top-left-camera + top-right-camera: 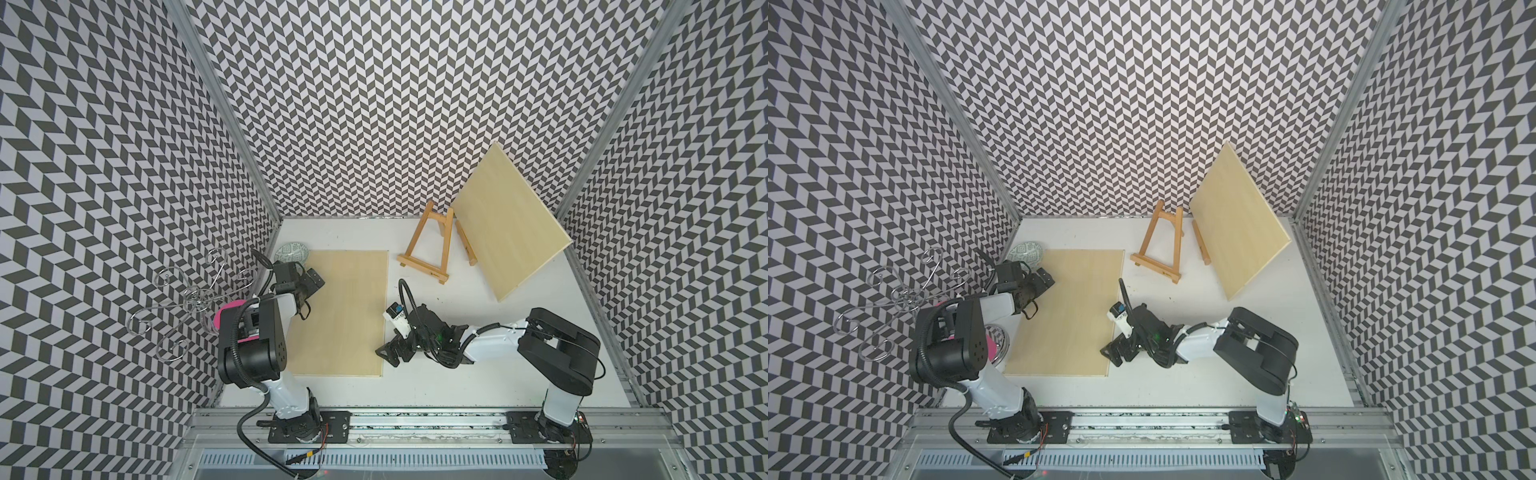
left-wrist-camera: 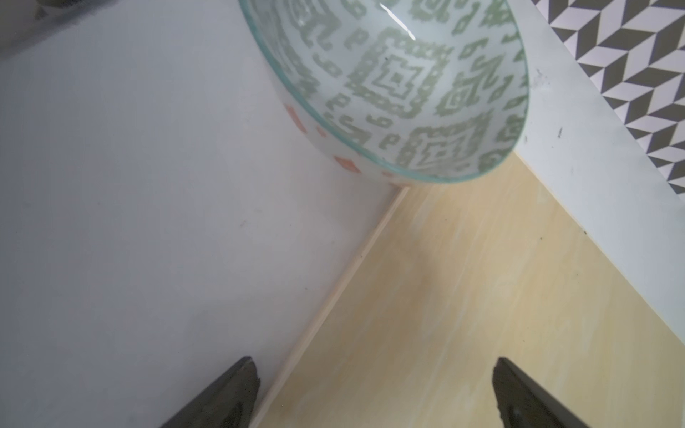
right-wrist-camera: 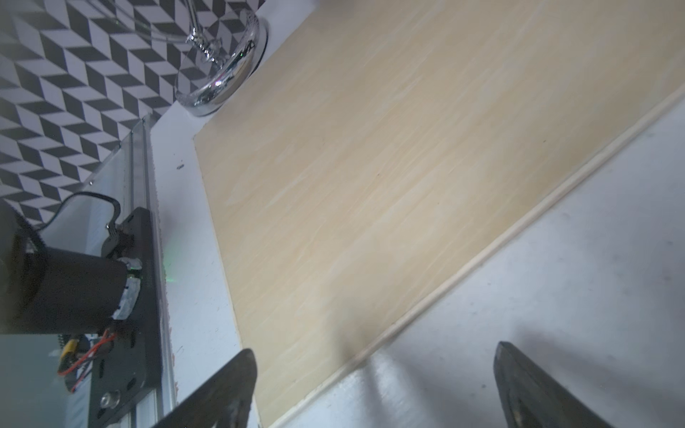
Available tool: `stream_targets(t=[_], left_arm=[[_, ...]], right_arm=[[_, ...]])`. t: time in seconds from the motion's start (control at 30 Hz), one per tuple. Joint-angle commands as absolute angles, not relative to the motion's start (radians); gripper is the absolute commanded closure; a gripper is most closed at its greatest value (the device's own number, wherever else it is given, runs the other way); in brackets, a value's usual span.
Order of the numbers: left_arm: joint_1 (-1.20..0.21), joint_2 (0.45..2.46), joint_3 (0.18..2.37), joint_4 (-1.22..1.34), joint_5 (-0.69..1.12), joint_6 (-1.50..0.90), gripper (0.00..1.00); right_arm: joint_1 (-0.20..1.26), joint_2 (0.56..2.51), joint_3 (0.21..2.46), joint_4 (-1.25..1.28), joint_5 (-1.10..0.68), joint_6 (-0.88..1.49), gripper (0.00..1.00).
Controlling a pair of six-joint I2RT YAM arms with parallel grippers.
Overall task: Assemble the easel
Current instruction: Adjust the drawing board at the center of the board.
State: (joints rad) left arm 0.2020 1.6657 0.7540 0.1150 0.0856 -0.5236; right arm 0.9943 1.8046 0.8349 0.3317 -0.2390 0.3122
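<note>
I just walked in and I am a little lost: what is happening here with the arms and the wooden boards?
Nothing is held yet. The left hand and the right hand are both open, each placed at an opposite edge of the flat wooden board, perhaps preparing to lift it. A small empty easel stands at the back; beside it a second board leans on another easel.

Two pale plywood boards: a flat board (image 1: 340,316) at centre left of the frame and a tilted board (image 1: 511,220) at upper right. Two small wooden easels: a free-standing easel (image 1: 424,245) at upper centre and a second easel (image 1: 465,242), mostly hidden behind the tilted board. One green-patterned bowl (image 1: 292,252). One chrome hook stand (image 1: 195,297). Two robot arms: left arm (image 1: 253,353) and right arm (image 1: 490,347).
</note>
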Motion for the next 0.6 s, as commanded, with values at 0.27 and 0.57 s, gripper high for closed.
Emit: stream_targets(t=[0.27, 0.57], left_arm=[[0.026, 1.597, 0.582, 0.024, 0.253, -0.679, 0.01], [-0.049, 1.517, 0.515, -0.056, 0.188, -0.663, 0.00]], right_arm=[[0.857, 1.747, 0.843, 0.110, -0.278, 0.644, 0.01], [0.812, 1.784, 0.907, 0.013, -0.214, 0.705, 0.01]])
